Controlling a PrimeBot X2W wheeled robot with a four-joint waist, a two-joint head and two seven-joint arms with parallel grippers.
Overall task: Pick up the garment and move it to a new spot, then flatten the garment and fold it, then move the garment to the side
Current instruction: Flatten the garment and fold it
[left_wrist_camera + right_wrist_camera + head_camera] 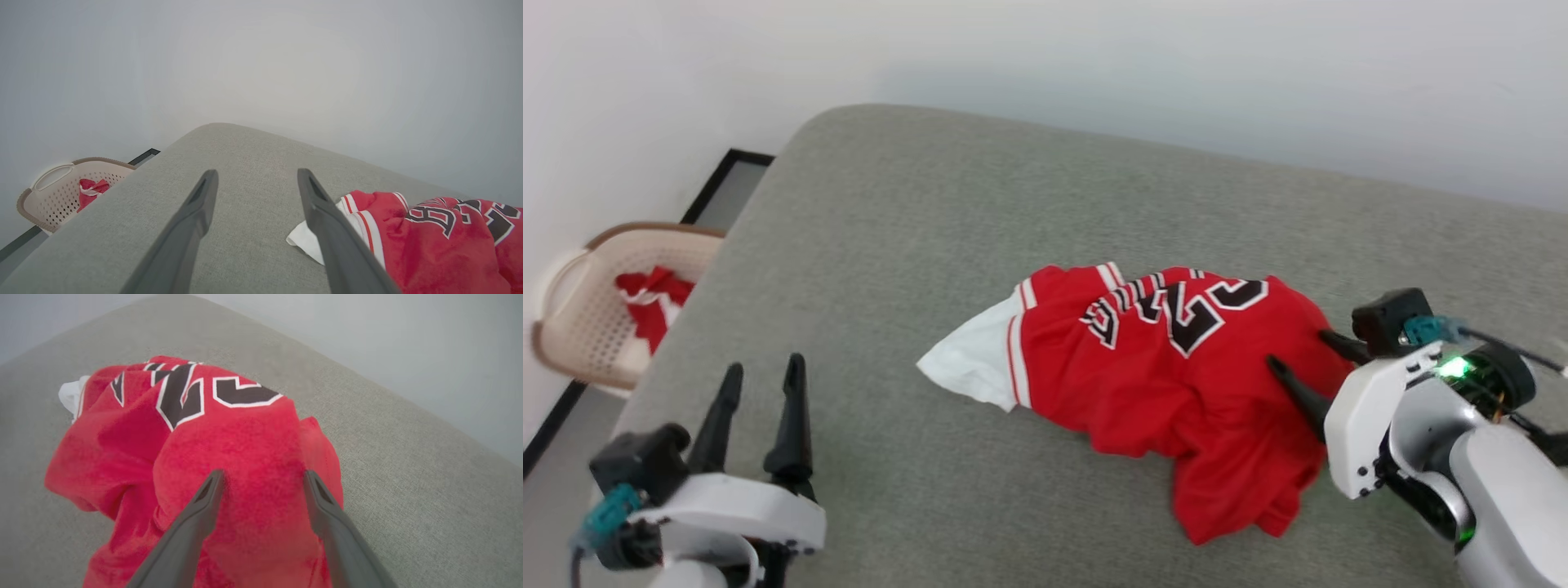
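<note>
The garment (1168,367), a red jersey with a white sleeve and black white-edged lettering, lies crumpled on the grey surface (947,237), right of centre. My right gripper (1298,351) is open, its two dark fingertips at the garment's right-hand bulge; in the right wrist view the right gripper (263,475) straddles a hump of the garment (245,457). I cannot tell if the tips touch the cloth. My left gripper (764,376) stands open at the lower left, well apart from the garment. In the left wrist view the left gripper (255,175) frames bare surface, with the garment (441,241) to its right.
A beige perforated basket (584,327) stands on the floor left of the grey surface, with a small red-and-white cloth (654,306) inside; the basket (49,200) shows in the left wrist view too. A pale wall runs behind. The surface's rounded corner is at the upper left.
</note>
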